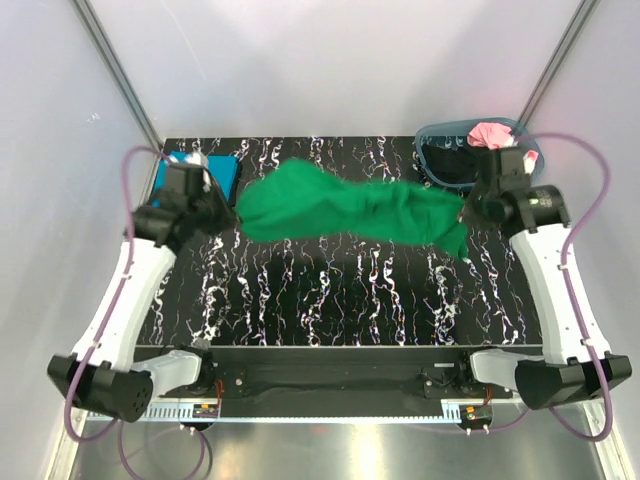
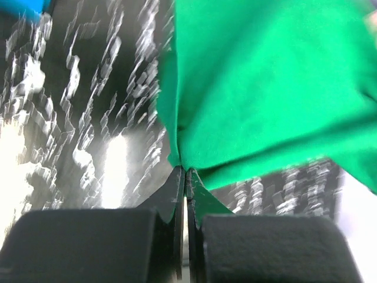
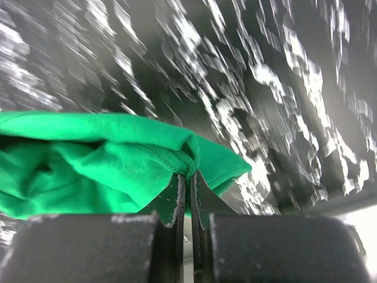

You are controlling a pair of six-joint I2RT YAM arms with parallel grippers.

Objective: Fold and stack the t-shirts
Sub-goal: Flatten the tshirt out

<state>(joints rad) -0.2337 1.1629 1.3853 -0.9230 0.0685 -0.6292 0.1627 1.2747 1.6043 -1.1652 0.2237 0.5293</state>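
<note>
A bright green t-shirt [image 1: 340, 210] hangs stretched between my two grippers over the middle back of the table. My left gripper [image 1: 226, 207] is shut on its left end, and the cloth [image 2: 259, 82] rises from the pinched jaws [image 2: 185, 172]. At the right, my right gripper [image 1: 465, 214] is shut on a hemmed edge of the same shirt [image 3: 88, 165], bunched at the fingertips [image 3: 189, 175]. A teal blue t-shirt [image 1: 222, 172] lies at the back left corner behind the left arm. A pink t-shirt [image 1: 490, 134] and dark cloth [image 1: 447, 160] sit in the basket.
The grey-blue oval basket [image 1: 433, 135] stands at the back right corner, just behind the right wrist. The black table with white marbling [image 1: 340, 290] lies under the shirt. White walls close in on the left, back and right.
</note>
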